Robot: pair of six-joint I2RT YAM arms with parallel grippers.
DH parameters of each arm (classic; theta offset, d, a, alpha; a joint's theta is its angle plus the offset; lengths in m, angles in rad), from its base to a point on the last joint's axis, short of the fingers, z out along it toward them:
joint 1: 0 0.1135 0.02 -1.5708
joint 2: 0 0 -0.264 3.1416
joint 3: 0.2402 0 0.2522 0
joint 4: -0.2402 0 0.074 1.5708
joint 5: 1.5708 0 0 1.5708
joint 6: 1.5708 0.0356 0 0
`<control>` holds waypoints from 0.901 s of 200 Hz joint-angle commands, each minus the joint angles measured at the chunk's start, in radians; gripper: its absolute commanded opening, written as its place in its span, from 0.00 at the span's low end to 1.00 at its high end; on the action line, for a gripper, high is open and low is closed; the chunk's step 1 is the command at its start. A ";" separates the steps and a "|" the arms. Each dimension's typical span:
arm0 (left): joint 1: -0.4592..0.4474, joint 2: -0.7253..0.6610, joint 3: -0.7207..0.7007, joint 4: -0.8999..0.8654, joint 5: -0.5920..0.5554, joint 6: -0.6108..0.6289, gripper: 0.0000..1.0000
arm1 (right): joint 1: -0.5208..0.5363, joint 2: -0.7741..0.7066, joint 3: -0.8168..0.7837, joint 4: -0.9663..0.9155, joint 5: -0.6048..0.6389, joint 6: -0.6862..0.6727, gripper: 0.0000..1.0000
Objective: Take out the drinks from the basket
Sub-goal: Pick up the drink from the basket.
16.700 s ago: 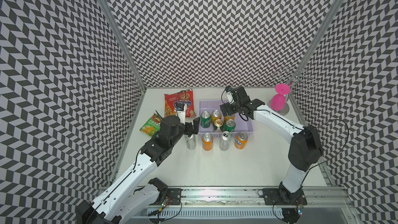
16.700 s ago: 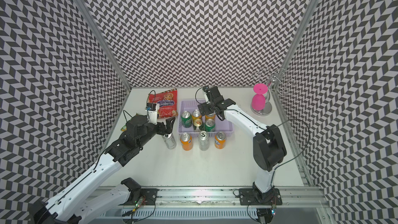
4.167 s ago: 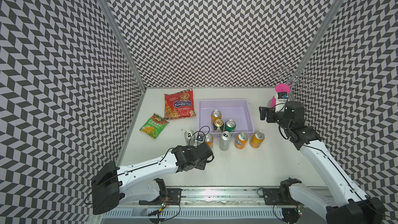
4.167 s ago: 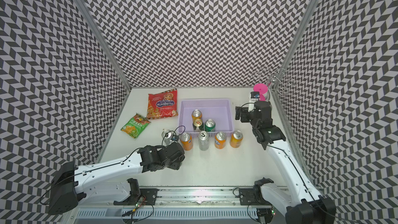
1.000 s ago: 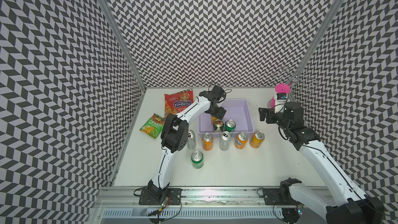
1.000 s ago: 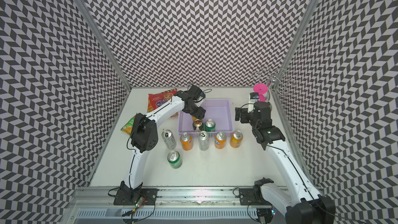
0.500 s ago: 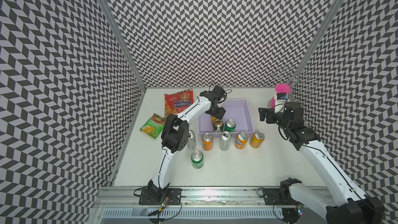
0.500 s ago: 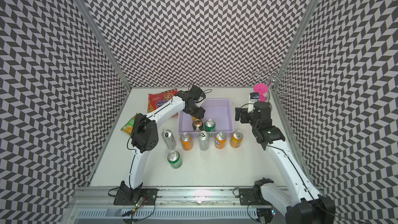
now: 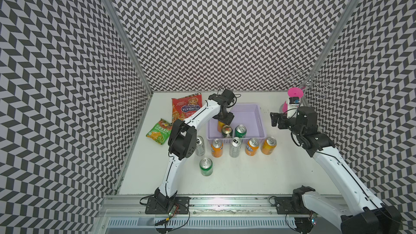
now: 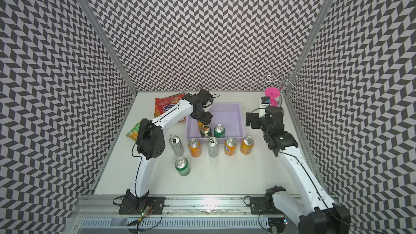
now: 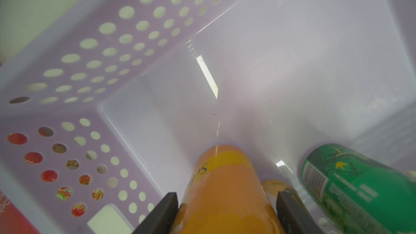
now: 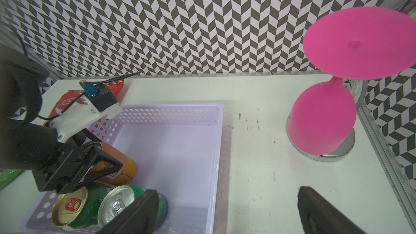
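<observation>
Left gripper [image 11: 227, 198]: fingers pinch orange can [image 11: 225, 176], left side inside basket [image 9: 258, 118] | basket: far centre of table [image 9: 247, 181], also holds gold-topped can [image 9: 226, 131] and green can [image 9: 240, 131] | right gripper [image 12: 227, 192]: fingers spread wide, holding nothing, right of basket | other cans [image 9: 235, 147]: upright on table, near side of basket

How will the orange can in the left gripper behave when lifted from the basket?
Probably stiff: the orange can shows no denting between the pads of the left gripper. Its glossy round wall might slip or swivel in that pinch. The gold-topped can stands close beside it, so lifting may knock that over.
</observation>
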 commanded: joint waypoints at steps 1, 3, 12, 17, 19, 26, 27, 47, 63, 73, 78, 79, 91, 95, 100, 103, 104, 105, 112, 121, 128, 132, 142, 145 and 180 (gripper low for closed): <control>0.002 -0.109 0.043 -0.029 -0.030 0.015 0.56 | -0.003 -0.008 -0.007 0.048 -0.004 -0.009 1.00; 0.002 -0.112 0.043 -0.030 -0.031 0.016 0.56 | -0.003 -0.008 -0.007 0.047 -0.004 -0.009 1.00; 0.003 -0.125 0.045 -0.035 -0.031 0.017 0.55 | -0.004 -0.009 -0.007 0.047 -0.004 -0.008 1.00; 0.002 -0.131 0.046 -0.036 -0.031 0.019 0.56 | -0.004 -0.008 -0.008 0.047 -0.004 -0.009 1.00; 0.003 -0.133 0.046 -0.038 -0.033 0.019 0.56 | -0.004 -0.008 -0.007 0.047 -0.004 -0.008 1.00; 0.004 -0.140 0.048 -0.040 -0.033 0.020 0.56 | -0.003 -0.009 -0.008 0.047 -0.004 -0.009 1.00; 0.005 -0.141 0.048 -0.041 -0.034 0.021 0.56 | -0.004 -0.009 -0.007 0.047 -0.004 -0.009 1.00; 0.006 -0.156 0.050 -0.051 -0.042 0.023 0.56 | -0.004 -0.010 -0.008 0.047 -0.002 -0.008 1.00; 0.007 -0.165 0.056 -0.063 -0.049 0.022 0.55 | -0.003 -0.008 -0.008 0.047 0.000 -0.008 1.00; 0.007 -0.171 0.062 -0.072 -0.048 0.023 0.55 | -0.004 -0.010 -0.008 0.047 -0.001 -0.008 0.99; 0.007 -0.175 0.065 -0.077 -0.048 0.024 0.55 | -0.003 -0.010 -0.008 0.047 0.000 -0.009 1.00; 0.007 -0.175 0.065 -0.078 -0.048 0.024 0.55 | -0.003 -0.010 -0.008 0.047 -0.001 -0.008 1.00; 0.007 -0.187 0.069 -0.088 -0.047 0.022 0.54 | -0.003 -0.008 -0.008 0.047 0.001 -0.007 1.00; 0.005 -0.193 0.069 -0.089 -0.046 0.022 0.54 | -0.004 -0.008 -0.008 0.048 0.001 -0.008 1.00; 0.006 -0.200 0.068 -0.092 -0.044 0.022 0.54 | -0.003 -0.008 -0.008 0.048 0.001 -0.007 1.00; 0.005 -0.204 0.066 -0.092 -0.044 0.021 0.54 | -0.003 -0.008 -0.009 0.047 0.001 -0.007 1.00; 0.005 -0.206 0.065 -0.093 -0.044 0.021 0.54 | -0.003 -0.008 -0.009 0.047 0.001 -0.008 1.00; 0.005 -0.207 0.065 -0.094 -0.044 0.021 0.54 | -0.003 -0.008 -0.008 0.048 0.001 -0.008 1.00; 0.007 -0.214 0.063 -0.095 -0.044 0.021 0.54 | -0.004 -0.008 -0.008 0.047 0.001 -0.008 1.00; 0.005 -0.222 0.059 -0.096 -0.047 0.023 0.54 | -0.004 -0.008 -0.008 0.048 0.001 -0.008 1.00; 0.006 -0.226 0.053 -0.096 -0.051 0.022 0.54 | -0.003 -0.008 -0.008 0.048 0.002 -0.009 1.00; 0.006 -0.228 0.051 -0.096 -0.054 0.023 0.54 | -0.003 -0.008 -0.008 0.048 0.002 -0.008 1.00; 0.007 -0.231 0.042 -0.095 -0.058 0.024 0.54 | -0.004 -0.008 -0.008 0.048 0.004 -0.009 1.00; 0.007 -0.232 0.040 -0.093 -0.058 0.023 0.54 | -0.004 -0.008 -0.008 0.048 0.004 -0.008 1.00; 0.007 -0.241 0.041 -0.103 -0.058 0.023 0.53 | -0.003 -0.009 -0.008 0.048 0.004 -0.009 1.00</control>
